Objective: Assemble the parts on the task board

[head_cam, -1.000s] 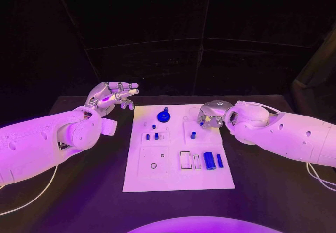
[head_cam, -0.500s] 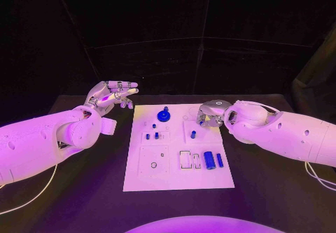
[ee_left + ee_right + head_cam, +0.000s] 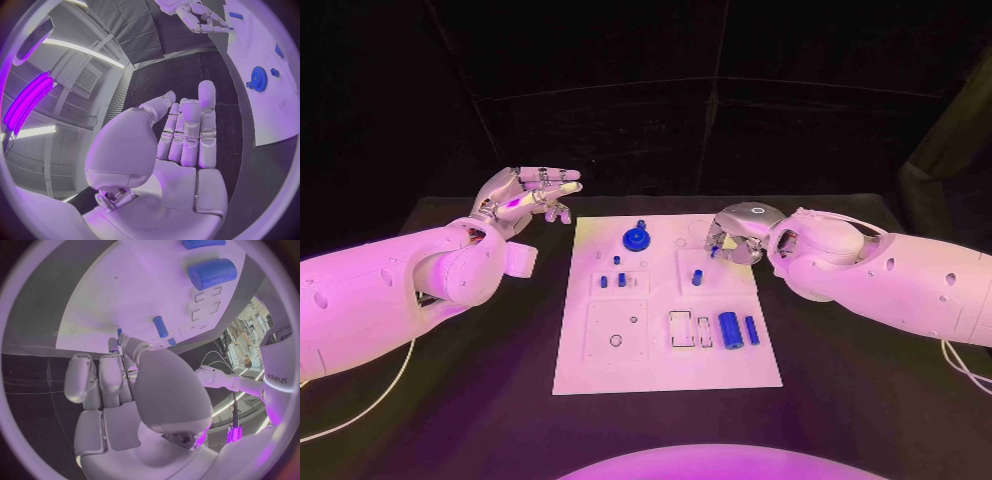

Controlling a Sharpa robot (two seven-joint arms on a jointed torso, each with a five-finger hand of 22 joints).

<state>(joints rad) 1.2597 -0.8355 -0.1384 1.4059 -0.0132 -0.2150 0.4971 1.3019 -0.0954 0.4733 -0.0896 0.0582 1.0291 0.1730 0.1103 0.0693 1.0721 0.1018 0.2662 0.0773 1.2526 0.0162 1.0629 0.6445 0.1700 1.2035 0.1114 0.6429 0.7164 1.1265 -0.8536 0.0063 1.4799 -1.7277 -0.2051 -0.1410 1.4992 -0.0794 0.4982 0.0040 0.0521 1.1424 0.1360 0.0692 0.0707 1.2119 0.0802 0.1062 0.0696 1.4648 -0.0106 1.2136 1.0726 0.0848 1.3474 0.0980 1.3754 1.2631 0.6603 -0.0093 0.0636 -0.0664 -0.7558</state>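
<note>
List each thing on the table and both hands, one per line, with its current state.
task board: flat on the black table.
gear: sits on the board's far part.
large cylinder: lies on its side on the board.
small peg: stands on the board, near the right hand.
left hand: raised off the board's left, fingers apart, holding nothing.
right hand: over the board's far right corner, fingers curled; holding another small peg.

Your non-task items, 4 pcs:
1. Table [image 3: 473, 380], black, matte. Lies under both hands and runs out past the left hand [image 3: 524, 195] and right hand [image 3: 737, 232].
2. Backdrop [image 3: 646, 100], black, w/ seams. Hangs beyond both hands, behind the table's far edge.
3. Cable [image 3: 358, 412], white, thin. Well behind the left hand, nr the table's near corner.
4. Cable [image 3: 961, 368], white. Well behind the right hand.
</note>
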